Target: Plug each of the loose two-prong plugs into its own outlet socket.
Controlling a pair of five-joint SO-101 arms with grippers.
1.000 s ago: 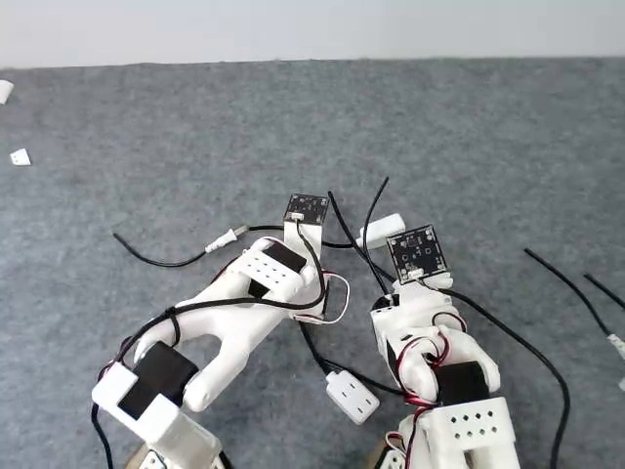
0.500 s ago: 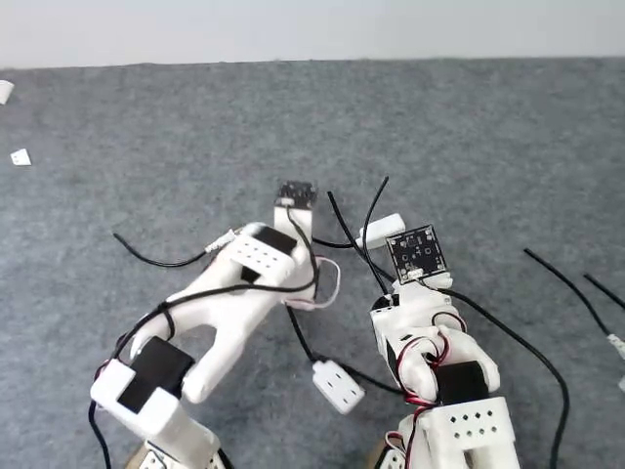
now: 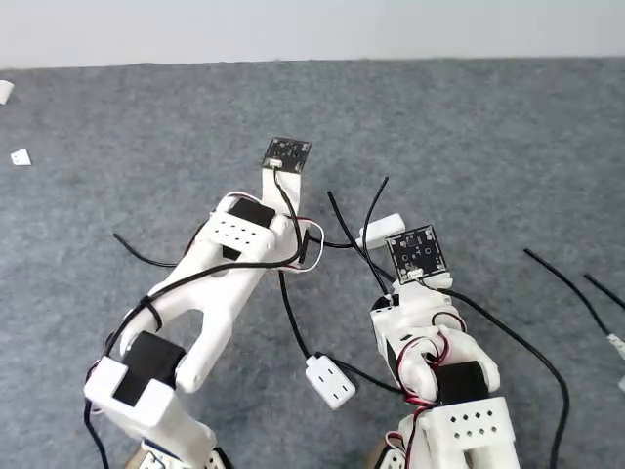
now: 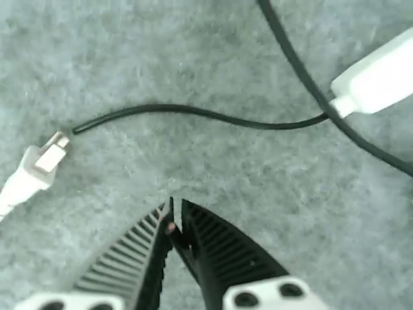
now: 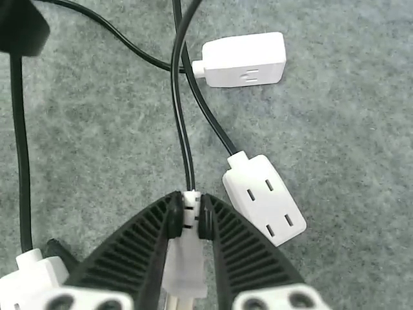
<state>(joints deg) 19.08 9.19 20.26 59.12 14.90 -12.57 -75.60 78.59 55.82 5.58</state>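
My left gripper (image 4: 175,210) is shut on a thin black cord, low over the grey carpet. A loose white two-prong plug (image 4: 32,173) lies beside it, prongs toward a bare cord end. A white outlet socket (image 4: 377,77) lies farther off. In the high view the left arm (image 3: 234,264) stretches toward the back, and a cord runs from it to a white multi-slot socket (image 3: 330,381). My right gripper (image 5: 187,203) is shut on a white plug (image 5: 185,258) with a black cord. Next to it lies a socket (image 5: 264,197) with several slots, and another socket (image 5: 242,59) beyond.
A further white socket block (image 3: 381,230) sits between the two arms. Black cords (image 3: 557,283) trail off on the right, one ending in a white piece (image 3: 615,344). Two small white bits (image 3: 20,156) lie at the far left.
The left arm has swung up and toward the back. The cord went with it and dragged the multi-slot socket to the left. The right arm has kept still.
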